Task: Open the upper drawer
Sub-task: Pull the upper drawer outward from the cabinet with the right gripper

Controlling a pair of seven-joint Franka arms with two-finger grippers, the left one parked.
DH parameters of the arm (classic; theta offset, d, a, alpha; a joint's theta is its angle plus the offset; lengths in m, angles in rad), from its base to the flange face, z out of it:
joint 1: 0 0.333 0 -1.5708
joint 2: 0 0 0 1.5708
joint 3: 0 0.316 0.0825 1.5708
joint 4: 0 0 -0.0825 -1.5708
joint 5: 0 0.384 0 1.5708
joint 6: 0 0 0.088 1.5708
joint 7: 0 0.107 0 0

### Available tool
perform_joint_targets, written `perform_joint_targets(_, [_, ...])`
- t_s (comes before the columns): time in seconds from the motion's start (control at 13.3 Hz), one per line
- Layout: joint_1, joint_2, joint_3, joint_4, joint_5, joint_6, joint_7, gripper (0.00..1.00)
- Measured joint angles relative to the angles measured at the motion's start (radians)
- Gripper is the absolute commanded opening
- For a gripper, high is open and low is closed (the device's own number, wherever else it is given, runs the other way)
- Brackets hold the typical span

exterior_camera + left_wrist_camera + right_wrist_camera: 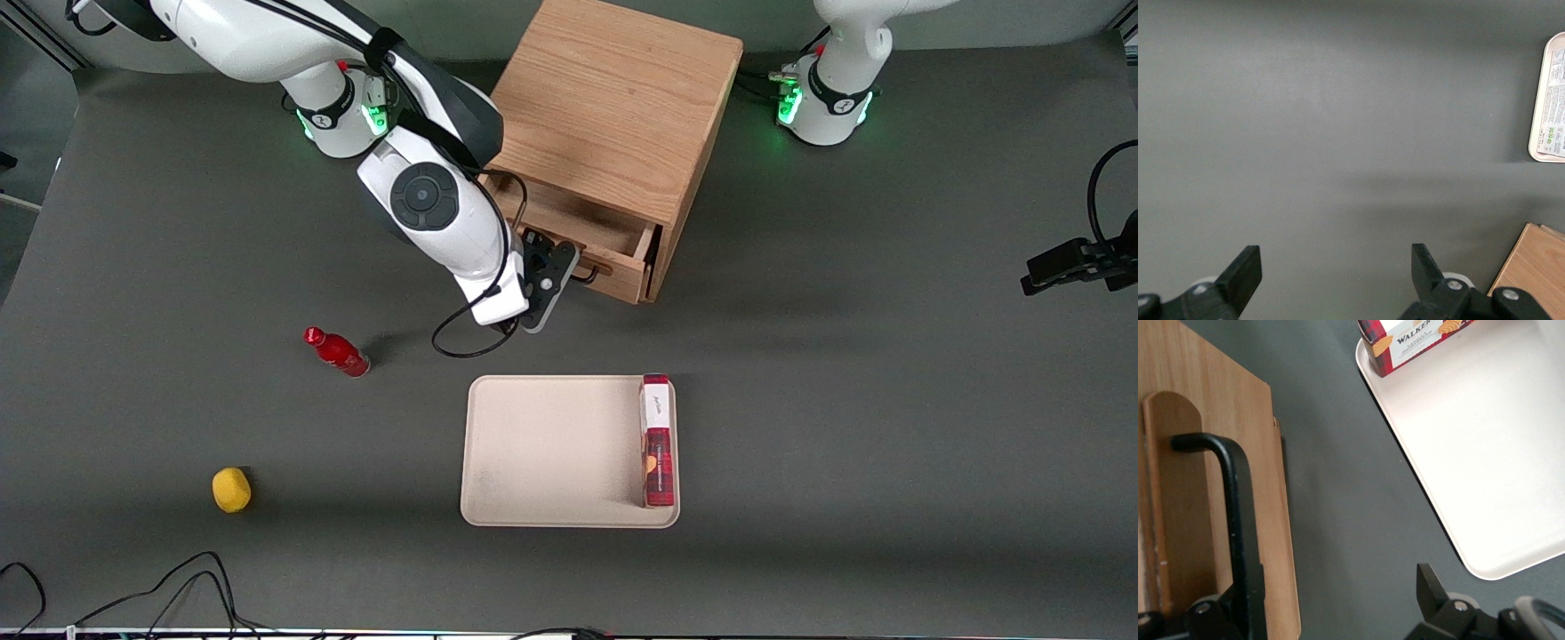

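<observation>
The wooden cabinet stands at the back of the table. Its upper drawer is pulled partly out, and its empty inside shows from above. My gripper hangs just in front of the drawer front, level with the black wire handle. In the right wrist view the handle runs along the light oak drawer front, close against one finger. The other fingertip stands far off over the grey table. The gripper is open and holds nothing.
A beige tray lies nearer the front camera than the cabinet, with a red cookie box along one edge. A red bottle and a yellow lump lie toward the working arm's end. Cables trail along the front edge.
</observation>
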Motion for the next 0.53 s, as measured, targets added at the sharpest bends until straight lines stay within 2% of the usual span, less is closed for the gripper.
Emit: perform_joint_targets(0.53, [-0.009, 0.021, -0.027, 0.040, -0.002, 0.000, -0.049, 1.00])
